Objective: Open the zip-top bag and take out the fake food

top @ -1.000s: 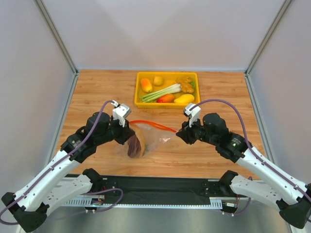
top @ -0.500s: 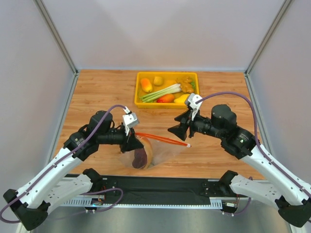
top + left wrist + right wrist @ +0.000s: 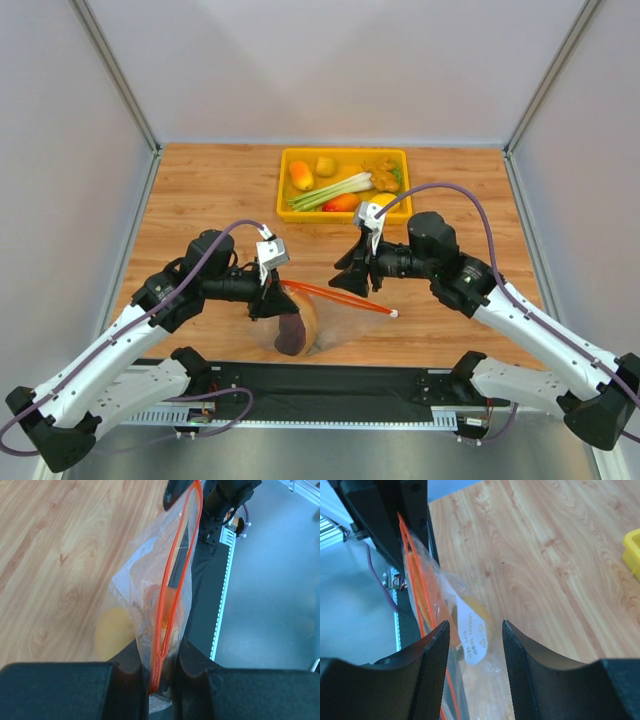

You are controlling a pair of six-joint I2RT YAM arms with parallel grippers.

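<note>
Top external view: the bag [image 3: 340, 322] is seen near the front edge of the wooden table [image 3: 200, 190], between the two arms, with one end lifted. Its red-orange zip strip [image 3: 335, 296] runs slantwise from the left claw [image 3: 275, 295] to the white slider tab [image 3: 396, 314] at the far end. A dark maroon meat slice [image 3: 291, 335] is seen inside the bag, at its left end, below the left claw. The right claw [image 3: 345, 282] is held just above the middle of the strip. Whether it touches the plastic cannot be told from this view. A yellow tray [image 3: 345, 151] holding a leek [image 3: 335, 190] and other toy pieces stands well apart at the back of the table.

In the left wrist view, the left claw [image 3: 159, 672] is clamped tight on the end of the zip strip [image 3: 172, 580], and the bag [image 3: 145, 595] is stretched away from it. The two halves of the strip are parted into a narrow slit. A yellow fruit [image 3: 112, 632] shows at the bag's lower side.

In the right wrist view, the right claw [image 3: 472, 650] is about half open with nothing gripped. The bag [image 3: 445, 600], with its white label [image 3: 472, 640], lies in the gap beyond the fingers [image 3: 435, 670]. The strip [image 3: 415, 580] is seen on the left.
</note>
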